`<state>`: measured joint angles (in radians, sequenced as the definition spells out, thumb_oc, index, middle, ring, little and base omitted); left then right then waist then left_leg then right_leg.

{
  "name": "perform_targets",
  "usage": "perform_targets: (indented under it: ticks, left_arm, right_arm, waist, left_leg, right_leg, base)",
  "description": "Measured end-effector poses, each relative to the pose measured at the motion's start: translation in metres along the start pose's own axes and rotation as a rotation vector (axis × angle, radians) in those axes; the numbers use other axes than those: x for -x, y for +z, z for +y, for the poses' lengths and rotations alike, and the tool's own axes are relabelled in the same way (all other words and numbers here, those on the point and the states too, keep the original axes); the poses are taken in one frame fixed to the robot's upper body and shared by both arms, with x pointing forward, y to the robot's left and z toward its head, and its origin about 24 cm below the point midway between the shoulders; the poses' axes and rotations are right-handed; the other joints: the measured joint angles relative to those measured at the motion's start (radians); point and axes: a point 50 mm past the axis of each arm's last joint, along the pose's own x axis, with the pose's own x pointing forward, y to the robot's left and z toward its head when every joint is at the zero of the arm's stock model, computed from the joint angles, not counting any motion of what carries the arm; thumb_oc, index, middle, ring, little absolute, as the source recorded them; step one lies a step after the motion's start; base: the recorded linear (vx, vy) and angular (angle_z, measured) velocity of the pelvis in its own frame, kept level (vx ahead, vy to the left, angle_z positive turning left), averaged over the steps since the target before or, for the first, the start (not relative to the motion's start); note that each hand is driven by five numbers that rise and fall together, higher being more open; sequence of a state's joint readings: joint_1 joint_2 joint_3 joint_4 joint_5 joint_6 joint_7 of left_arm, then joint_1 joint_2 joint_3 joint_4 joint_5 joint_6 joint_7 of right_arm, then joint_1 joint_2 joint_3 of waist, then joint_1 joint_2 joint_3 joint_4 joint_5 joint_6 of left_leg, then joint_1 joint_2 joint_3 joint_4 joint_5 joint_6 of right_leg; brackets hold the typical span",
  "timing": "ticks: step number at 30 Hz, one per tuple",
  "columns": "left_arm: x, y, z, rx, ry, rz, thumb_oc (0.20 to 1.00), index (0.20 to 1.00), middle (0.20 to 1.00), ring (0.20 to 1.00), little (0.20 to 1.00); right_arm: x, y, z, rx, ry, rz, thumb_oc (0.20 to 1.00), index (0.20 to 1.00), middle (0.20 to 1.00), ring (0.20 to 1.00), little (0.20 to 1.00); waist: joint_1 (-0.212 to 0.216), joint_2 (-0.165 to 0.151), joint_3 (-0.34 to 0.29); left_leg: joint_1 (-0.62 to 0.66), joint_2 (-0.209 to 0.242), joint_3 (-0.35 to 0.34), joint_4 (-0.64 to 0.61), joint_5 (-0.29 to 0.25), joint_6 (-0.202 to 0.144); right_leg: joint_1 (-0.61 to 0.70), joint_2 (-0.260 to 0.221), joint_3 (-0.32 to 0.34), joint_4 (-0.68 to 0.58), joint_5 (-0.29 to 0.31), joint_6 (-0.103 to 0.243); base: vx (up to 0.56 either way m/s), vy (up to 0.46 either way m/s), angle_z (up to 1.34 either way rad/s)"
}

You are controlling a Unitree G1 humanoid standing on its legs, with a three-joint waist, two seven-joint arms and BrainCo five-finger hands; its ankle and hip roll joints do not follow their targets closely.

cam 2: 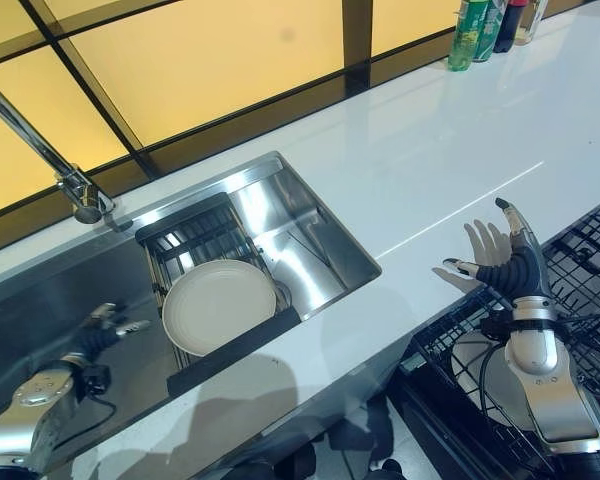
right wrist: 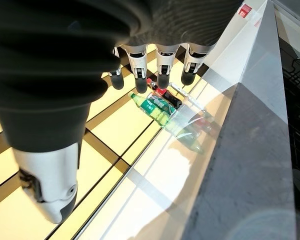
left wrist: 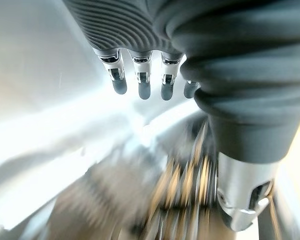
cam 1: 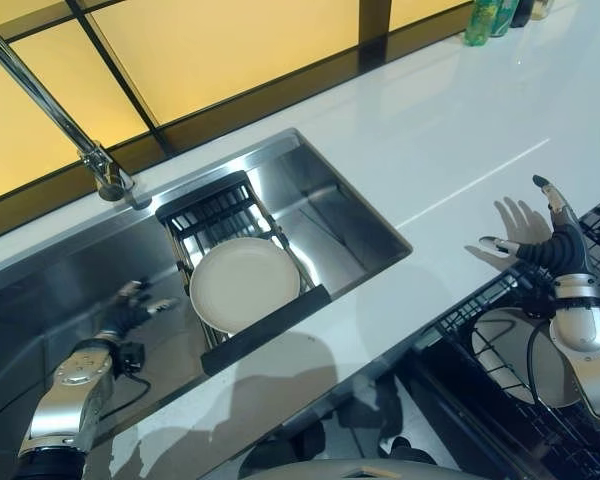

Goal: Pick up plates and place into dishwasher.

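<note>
In the left eye view, we see a cream plate (cam 1: pixel 244 283) at centre frame, lying on a dark wire rack (cam 1: pixel 216 214) set across the steel sink (cam 1: pixel 345 225). We judge it was left there to drain, within easy reach. Our left hand (cam 1: pixel 132 306) sits at lower left inside the basin, just beside the rack, fingers loosely spread and holding nothing, probably heading for the faucet. At right, our right hand (cam 1: pixel 553 245) stands above the white counter (cam 1: pixel 450 130) edge, fingers straight and empty. Below it, lower right, a second plate (cam 1: pixel 510 352) rests in the black dishwasher rack (cam 1: pixel 480 320), so part of the job looks done.

In the right eye view, we get the same layout: the faucet (cam 2: pixel 40 150) arcs in from upper left over the sink, and bottles (cam 2: pixel 472 32) stand at the top right against the yellow wall panels (cam 2: pixel 220 60), well apart from the work.

In the left wrist view, our fingers (left wrist: pixel 140 80) hang straight at the top with nothing between them and the thumb; what lies beyond is too blurred to tell.

In the right wrist view, straight fingers (right wrist: pixel 162 67) point toward the bottles, the hand wide open and clear of the counter.
</note>
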<state>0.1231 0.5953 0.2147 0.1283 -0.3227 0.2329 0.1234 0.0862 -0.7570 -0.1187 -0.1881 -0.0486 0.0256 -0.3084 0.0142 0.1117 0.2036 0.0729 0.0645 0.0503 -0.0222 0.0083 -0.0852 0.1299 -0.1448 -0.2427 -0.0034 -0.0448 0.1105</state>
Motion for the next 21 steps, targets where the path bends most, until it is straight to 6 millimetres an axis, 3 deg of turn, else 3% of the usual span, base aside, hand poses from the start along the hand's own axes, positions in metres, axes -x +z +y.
perform_targets:
  ticks: [3,8,13,21]
  left_arm:
    - [0.001,0.015,0.016,-0.042,0.155,-0.109,1.0,1.0,1.0,1.0,1.0]
    - [0.013,0.062,0.024,-0.138,0.293,-0.417,1.0,1.0,1.0,1.0,1.0]
    - [0.03,0.101,0.01,-0.2,0.232,-0.699,1.0,1.0,1.0,1.0,1.0]
    - [0.038,0.132,-0.015,-0.487,0.065,-0.94,1.0,1.0,1.0,1.0,1.0]
  right_arm:
    - [0.0,0.0,0.001,-0.004,-0.001,0.002,1.0,1.0,1.0,1.0,1.0]
    - [0.001,-0.001,0.002,-0.013,0.0,0.006,1.0,1.0,1.0,1.0,1.0]
    - [0.006,-0.004,0.007,-0.03,0.009,0.029,1.0,1.0,1.0,1.0,1.0]
    - [0.008,-0.005,0.011,-0.034,0.03,0.032,1.0,1.0,1.0,1.0,1.0]
  waist:
    - [0.001,-0.01,-0.005]
    - [0.002,-0.034,-0.013]
    - [0.0,-0.044,-0.017]
    - [-0.023,-0.044,-0.017]
  left_leg:
    - [0.0,0.0,-0.001,0.0,0.0,0.0]
    - [0.002,0.001,-0.001,0.0,0.0,0.0]
    - [0.003,0.001,0.001,0.0,0.0,0.0]
    - [0.006,0.001,0.009,0.0,0.0,0.0]
  right_leg:
    - [0.001,0.0,-0.001,0.0,0.0,0.0]
    - [0.003,0.0,-0.002,0.0,0.0,0.0]
    - [0.001,0.0,0.002,0.003,0.0,0.0]
    - [-0.004,0.0,0.013,0.007,0.001,0.0]
  base:
    - [0.01,-0.022,0.0]
    - [0.02,-0.007,0.0]
    - [0.01,0.002,0.0]
    - [0.05,0.025,-0.03]
